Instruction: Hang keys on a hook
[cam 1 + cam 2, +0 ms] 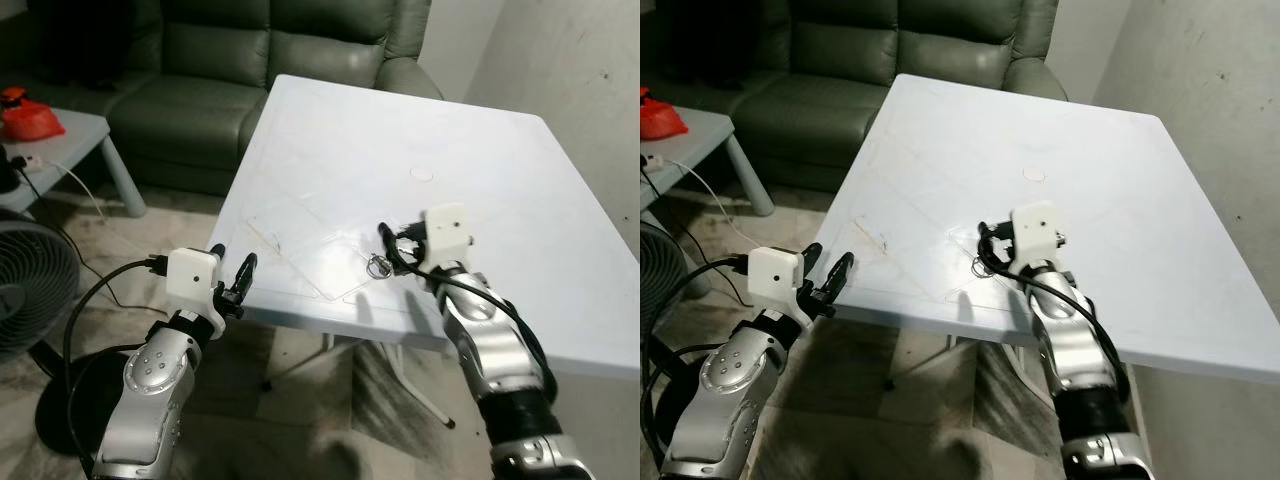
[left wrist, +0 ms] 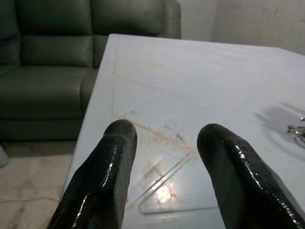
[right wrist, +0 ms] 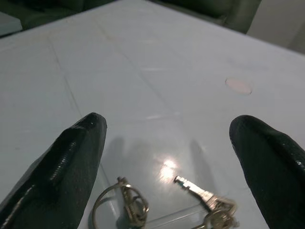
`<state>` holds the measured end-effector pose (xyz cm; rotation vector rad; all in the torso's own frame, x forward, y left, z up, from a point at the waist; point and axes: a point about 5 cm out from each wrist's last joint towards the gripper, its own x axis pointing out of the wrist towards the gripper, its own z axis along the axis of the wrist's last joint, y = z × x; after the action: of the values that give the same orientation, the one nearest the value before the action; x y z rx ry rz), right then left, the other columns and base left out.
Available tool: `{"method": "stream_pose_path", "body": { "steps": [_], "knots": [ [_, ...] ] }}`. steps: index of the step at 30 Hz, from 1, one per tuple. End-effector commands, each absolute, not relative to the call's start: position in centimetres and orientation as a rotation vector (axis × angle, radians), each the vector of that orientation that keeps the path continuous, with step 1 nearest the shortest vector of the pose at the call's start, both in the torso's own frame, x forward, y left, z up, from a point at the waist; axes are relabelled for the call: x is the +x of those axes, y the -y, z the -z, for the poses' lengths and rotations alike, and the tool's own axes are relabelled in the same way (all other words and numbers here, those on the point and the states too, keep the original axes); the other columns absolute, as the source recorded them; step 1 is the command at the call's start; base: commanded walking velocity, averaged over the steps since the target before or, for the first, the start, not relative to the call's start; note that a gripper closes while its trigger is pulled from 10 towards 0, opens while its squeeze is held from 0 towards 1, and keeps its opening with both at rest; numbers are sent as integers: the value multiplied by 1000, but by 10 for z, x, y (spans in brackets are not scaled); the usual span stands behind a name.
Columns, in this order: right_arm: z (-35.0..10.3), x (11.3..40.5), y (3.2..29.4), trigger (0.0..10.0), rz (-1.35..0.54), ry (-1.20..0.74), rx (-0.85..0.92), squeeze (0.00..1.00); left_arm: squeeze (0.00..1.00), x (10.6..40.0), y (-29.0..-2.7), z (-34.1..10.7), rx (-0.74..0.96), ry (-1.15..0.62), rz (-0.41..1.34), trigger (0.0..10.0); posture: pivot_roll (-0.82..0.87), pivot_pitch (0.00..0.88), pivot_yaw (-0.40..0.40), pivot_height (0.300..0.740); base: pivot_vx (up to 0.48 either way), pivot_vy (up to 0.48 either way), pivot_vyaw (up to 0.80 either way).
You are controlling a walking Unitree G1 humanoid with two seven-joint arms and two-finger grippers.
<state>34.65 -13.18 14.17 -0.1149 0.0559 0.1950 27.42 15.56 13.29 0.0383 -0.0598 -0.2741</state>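
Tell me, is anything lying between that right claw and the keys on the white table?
Nothing visible does. The right end effector hovers open directly over the keys, which lie on bare white table. Its two black fingers straddle them with only tabletop between.

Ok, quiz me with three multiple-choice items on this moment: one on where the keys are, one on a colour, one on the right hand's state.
1. Where are the keys?
A. On the sofa
B. On the white table, just in front of the right hand
C. On the floor

2. What colour is the sofa?
A. Red
B. Dark green
C. White

3. How is the right hand?
A. Open, over the keys
B. Shut on the keys
C. Hanging beside the table

Answers: 1 B, the keys and ring lie on the table between its fingers; 2 B, dark green cushions; 3 A, fingers spread apart, nothing gripped.
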Motion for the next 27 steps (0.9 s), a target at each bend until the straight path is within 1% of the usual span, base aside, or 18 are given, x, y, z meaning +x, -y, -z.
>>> {"method": "stream_pose_path", "body": {
  "steps": [1, 5, 9, 14, 15, 16, 18, 19, 20, 21, 22, 23, 24, 26, 27],
  "knots": [
    [-140, 349, 137, 10000, -174, -83, -100, 0, 0, 272, -152, -135, 36, 60, 285, 10000, 14, 168, -128, 740, 0, 0, 0],
    [-136, 357, 136, 10000, -168, -119, -59, 0, 0, 265, -150, -134, 28, 45, 287, 10000, 14, 182, -128, 740, 0, 0, 0],
    [-133, 363, 143, 10000, -139, -158, -19, 0, 0, 261, -146, -134, 25, 33, 296, 10000, 16, 191, -127, 740, 0, 0, 0],
    [-128, 369, 156, 10000, -74, -192, -25, 0, 0, 260, -143, -134, 21, 26, 305, 10000, 20, 193, -127, 740, 0, 0, 0],
    [-127, 370, 159, 9647, -54, -203, -30, 0, 0, 260, -143, -134, 22, 25, 305, 10000, 22, 193, -128, 740, 0, 0, 0],
    [-127, 370, 159, 9647, -54, -203, -30, 0, 0, 260, -143, -134, 22, 25, 305, 10000, 22, 193, -128, 740, 0, 0, 0],
    [-126, 370, 163, 8667, -36, -214, -26, 0, 0, 259, -143, -134, 22, 24, 303, 10000, 22, 191, -130, 740, 0, 0, 0],
    [-125, 370, 165, 8667, -32, -216, -26, 0, 0, 259, -143, -135, 22, 23, 302, 10000, 22, 191, -130, 740, 0, 0, 0],
    [-124, 370, 166, 8431, -28, -220, -29, 0, 0, 259, -144, -135, 21, 23, 300, 10000, 22, 191, -130, 740, 0, 0, 0],
    [-124, 370, 167, 6902, -24, -220, -31, 0, 0, 259, -144, -135, 21, 22, 299, 10000, 22, 191, -130, 740, 0, 0, 0],
    [-124, 370, 168, 4941, -21, -219, -35, 0, 0, 259, -144, -135, 21, 22, 298, 10000, 20, 189, -130, 740, 0, 0, 0],
    [-124, 371, 170, 4235, -20, -215, -37, 0, 0, 259, -144, -135, 20, 21, 298, 10000, 19, 187, -130, 740, 0, 0, 0],
    [-124, 371, 170, 4235, -21, -213, -37, 0, 0, 259, -144, -135, 20, 21, 298, 10000, 19, 187, -130, 740, 0, 0, 0],
    [-124, 371, 172, 1922, -24, -211, -47, 0, 0, 260, -143, -135, 20, 23, 297, 10000, 16, 189, -130, 740, 0, 0, 0],
    [-124, 371, 172, 1922, -25, -212, -48, 0, 0, 260, -143, -136, 19, 23, 297, 10000, 16, 189, -130, 740, 0, 0, 0]
  ]
}}
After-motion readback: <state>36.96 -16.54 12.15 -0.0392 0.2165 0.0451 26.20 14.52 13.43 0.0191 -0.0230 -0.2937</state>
